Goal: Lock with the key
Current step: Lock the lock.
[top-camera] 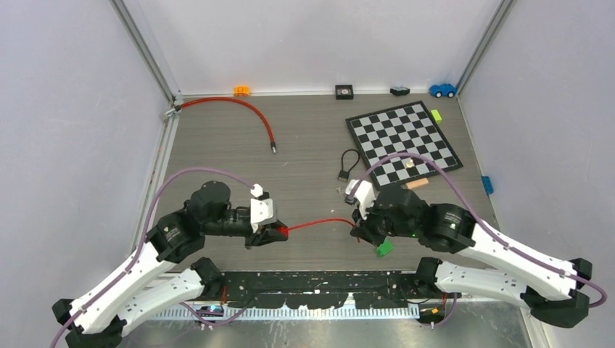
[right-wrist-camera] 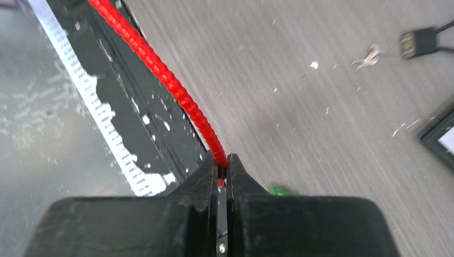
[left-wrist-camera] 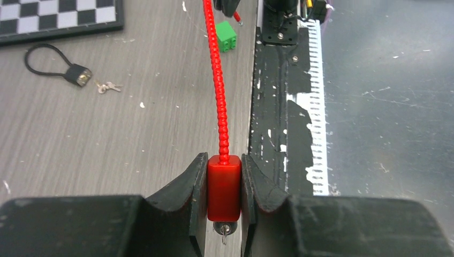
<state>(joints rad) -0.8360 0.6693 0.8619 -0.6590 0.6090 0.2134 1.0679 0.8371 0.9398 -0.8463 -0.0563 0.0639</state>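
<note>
Between the two black fingers of the left gripper (left-wrist-camera: 224,160) sits the red rectangular lock body (left-wrist-camera: 224,187), pinched on both flat sides, so these fingers stand narrow and hold it. Deeper between the fingers, at the near end of the body, a small metal piece (left-wrist-camera: 224,231) shows; I cannot tell if it is a key or only a part of the lock. From the far end of the body the red ribbed cable (left-wrist-camera: 217,80) runs straight away from the fingertips, above the grey wooden table (left-wrist-camera: 134,139), toward the right gripper (right-wrist-camera: 222,163). That gripper's fingers are pressed almost together on the free end of the cable, which goes out ahead of them and to their left. A small bunch of silver keys (left-wrist-camera: 108,86) lies on the table, far ahead and left of the left fingers, just beside a little black padlock with a thin black loop (left-wrist-camera: 77,75); no finger touches them. In my judgement the task is at an early stage: both ends of the red lock are held, but the cable end is not yet in the body, and the turning of a key is left to do.
</note>
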